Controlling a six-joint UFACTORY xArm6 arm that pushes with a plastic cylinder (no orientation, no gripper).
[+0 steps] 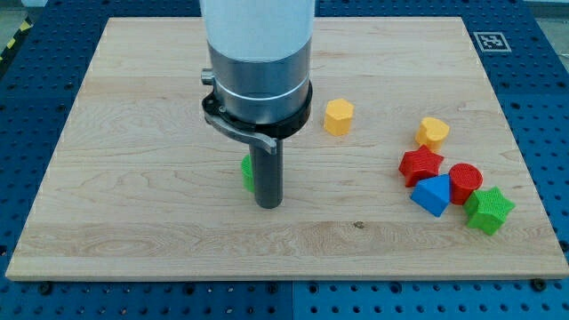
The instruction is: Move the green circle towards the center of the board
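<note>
The green circle (247,173) lies left of the board's middle, mostly hidden behind my rod; only a green sliver shows at the rod's left side. My tip (268,205) rests on the board right beside it, on its right and slightly toward the view's bottom, touching or nearly touching it.
A yellow hexagon (338,116) lies right of the rod. At the view's right sit a yellow block (433,132), a red star (420,165), a red circle (465,182), a blue block (433,195) and a green star (488,210). The wooden board (133,222) has edges all around.
</note>
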